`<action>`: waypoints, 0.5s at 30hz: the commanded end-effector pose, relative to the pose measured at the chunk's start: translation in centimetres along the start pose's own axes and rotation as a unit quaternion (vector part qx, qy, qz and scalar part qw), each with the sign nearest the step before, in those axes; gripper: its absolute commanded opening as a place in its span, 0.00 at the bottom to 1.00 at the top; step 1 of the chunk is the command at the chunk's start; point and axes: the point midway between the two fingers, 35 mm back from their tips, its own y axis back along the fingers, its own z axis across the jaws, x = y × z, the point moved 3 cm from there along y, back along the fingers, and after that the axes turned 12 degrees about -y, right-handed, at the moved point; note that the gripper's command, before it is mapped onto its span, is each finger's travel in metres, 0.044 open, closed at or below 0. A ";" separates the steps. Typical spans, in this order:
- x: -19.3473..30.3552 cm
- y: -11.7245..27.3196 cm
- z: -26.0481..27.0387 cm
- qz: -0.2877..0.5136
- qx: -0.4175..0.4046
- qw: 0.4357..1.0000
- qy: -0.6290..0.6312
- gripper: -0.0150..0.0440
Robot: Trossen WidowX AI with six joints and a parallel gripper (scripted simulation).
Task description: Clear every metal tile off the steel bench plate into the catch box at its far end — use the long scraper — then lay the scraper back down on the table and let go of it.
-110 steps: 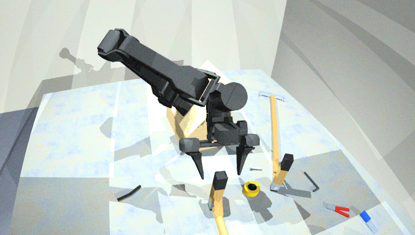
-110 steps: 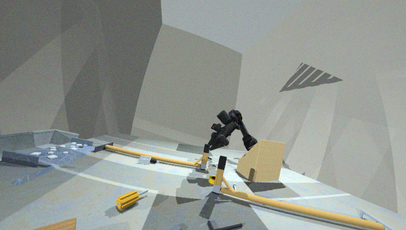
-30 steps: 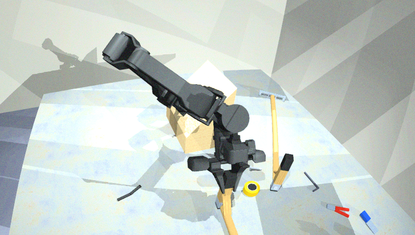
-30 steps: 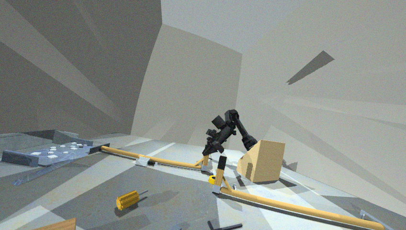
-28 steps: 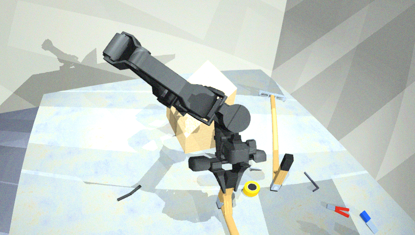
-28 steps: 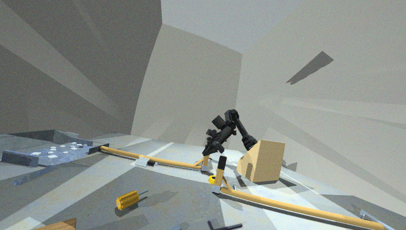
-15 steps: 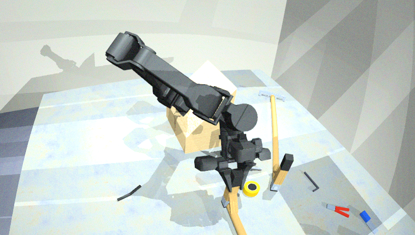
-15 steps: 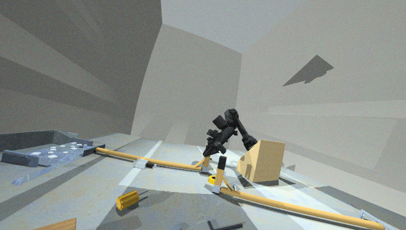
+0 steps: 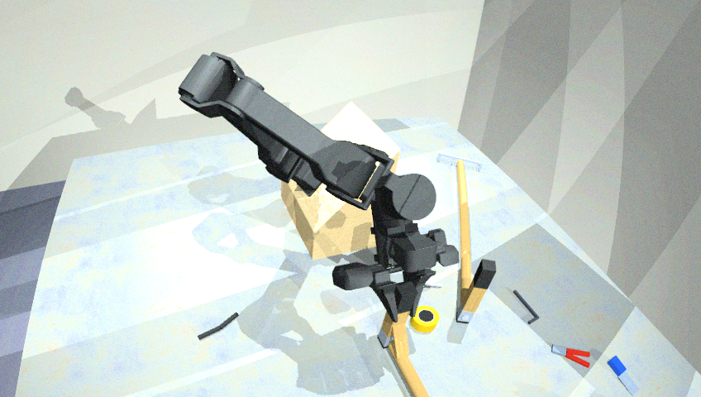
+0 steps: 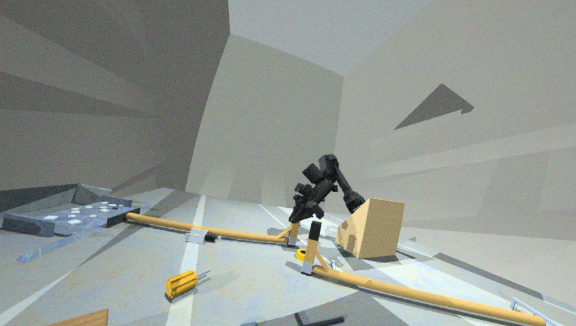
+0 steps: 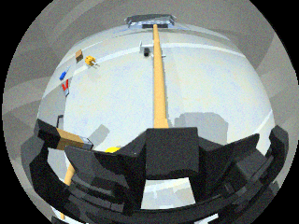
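My gripper (image 9: 404, 303) (image 10: 295, 220) (image 11: 172, 151) is shut on the upright black-topped grip of the long scraper. The scraper's wooden handle (image 9: 412, 376) (image 10: 242, 234) (image 11: 160, 93) runs away to a dark blade at the near end of the steel plate (image 10: 86, 224). Whether the blade touches the plate is unclear. Several pale tiles (image 10: 74, 222) lie scattered on the plate. The walled catch box (image 10: 40, 196) (image 11: 151, 20) is at the far end; its inside is mostly hidden.
A similar wooden tool (image 9: 464, 221) (image 10: 404, 289) with a toothed head lies beside the arm. Yellow tape (image 9: 417, 325) (image 10: 299, 255) sits between the tools. A grey-black object (image 10: 196, 235) (image 11: 146, 50) is by the handle. A wooden block (image 10: 380, 226), screwdriver (image 10: 181, 284) and red-handled pliers (image 9: 576, 355) are nearby.
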 end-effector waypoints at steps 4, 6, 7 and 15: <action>-0.2 0.1 -0.8 0.000 -0.006 1.000 0.007 0.25; -0.2 0.2 -1.1 0.000 -0.006 1.000 0.007 0.25; -0.2 0.2 -1.2 0.000 -0.006 1.000 0.007 0.25; 0.7 1.0 -1.3 0.001 -0.007 1.000 0.008 0.25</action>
